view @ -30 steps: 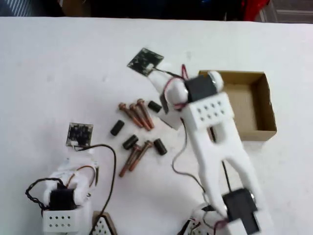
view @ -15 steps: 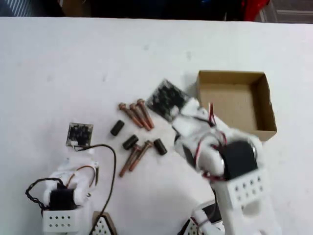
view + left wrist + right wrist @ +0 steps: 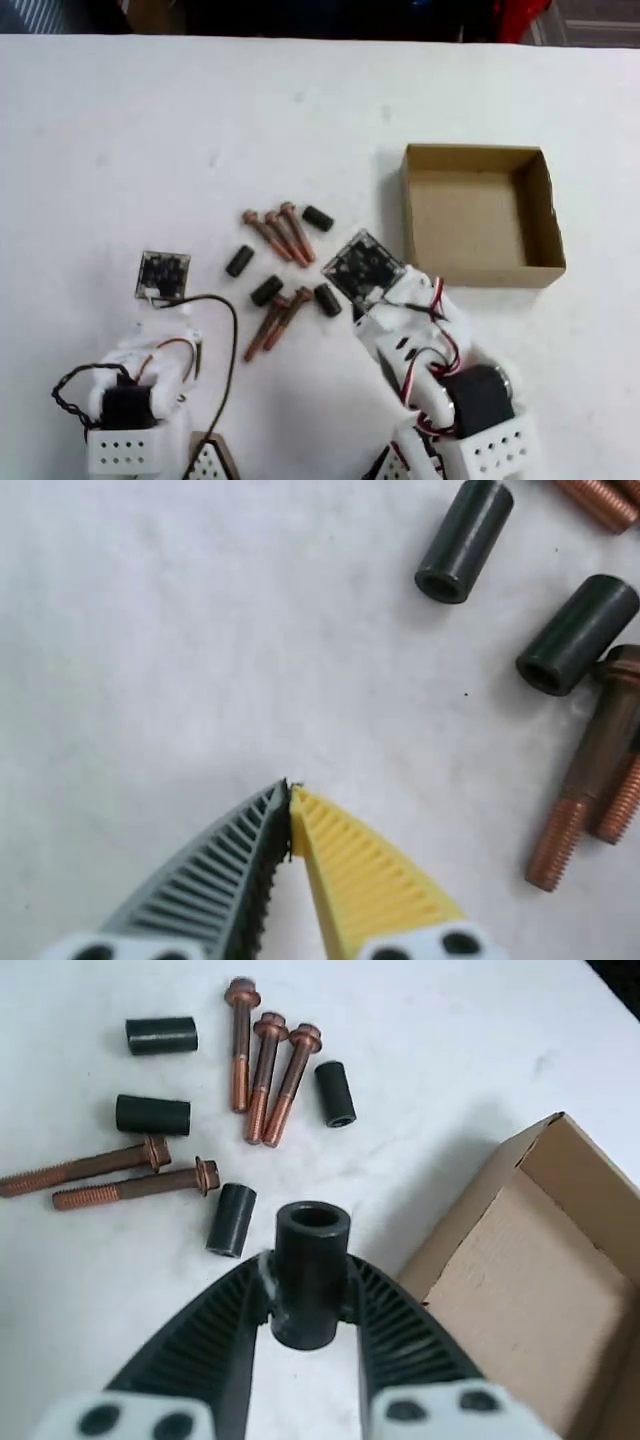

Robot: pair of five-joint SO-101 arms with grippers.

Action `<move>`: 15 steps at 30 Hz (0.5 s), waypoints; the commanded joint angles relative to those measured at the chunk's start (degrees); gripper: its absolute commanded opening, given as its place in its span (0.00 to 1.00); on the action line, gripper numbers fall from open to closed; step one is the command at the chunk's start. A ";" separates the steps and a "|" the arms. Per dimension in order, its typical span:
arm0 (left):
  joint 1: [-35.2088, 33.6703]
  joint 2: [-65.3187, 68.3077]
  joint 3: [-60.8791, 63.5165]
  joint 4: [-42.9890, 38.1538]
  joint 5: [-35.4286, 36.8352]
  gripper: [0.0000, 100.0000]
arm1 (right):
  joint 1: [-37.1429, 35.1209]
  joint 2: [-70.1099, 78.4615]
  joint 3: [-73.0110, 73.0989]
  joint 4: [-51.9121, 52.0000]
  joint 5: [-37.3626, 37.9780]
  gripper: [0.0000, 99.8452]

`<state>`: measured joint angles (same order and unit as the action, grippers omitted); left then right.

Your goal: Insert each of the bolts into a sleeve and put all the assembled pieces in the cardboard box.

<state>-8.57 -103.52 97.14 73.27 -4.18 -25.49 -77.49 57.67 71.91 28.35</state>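
Note:
My right gripper point(image 3: 312, 1278) is shut on a black sleeve point(image 3: 312, 1260), held with its open end facing the camera, above the table beside the cardboard box point(image 3: 520, 1280). Three copper bolts point(image 3: 265, 1065) lie side by side, and two more point(image 3: 110, 1175) lie nearby. Loose sleeves point(image 3: 231, 1219) lie scattered among them. My left gripper point(image 3: 290, 792) is shut with nothing in it, its tips close to the table, short of two sleeves point(image 3: 465, 538) and a bolt point(image 3: 590, 770). From above, the box point(image 3: 470, 210) is empty.
The right arm point(image 3: 430, 370) is folded back near the table's front edge, just in front of the box. The left arm point(image 3: 130, 400) rests at the front left. Bolts point(image 3: 280, 235) and sleeves point(image 3: 266, 291) sit mid-table between the arms.
The right arm has drawn back from the far side of the parts toward the table's near edge. The left arm has kept still. Loose bolts and sleeves have not moved.

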 commanded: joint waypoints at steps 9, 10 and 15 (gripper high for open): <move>0.57 -0.66 -0.18 0.35 -0.35 0.02 | 0.48 -9.19 14.07 -15.52 -3.34 0.02; 0.57 -0.66 -0.18 0.35 -0.35 0.02 | 0.48 -9.89 15.12 -16.31 -3.34 0.02; 0.57 -0.66 -0.18 0.35 -0.35 0.02 | 0.48 -13.32 18.64 -17.36 -3.34 0.02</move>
<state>-8.57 -103.52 97.14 73.27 -4.18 -25.49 -87.87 75.43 56.53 25.71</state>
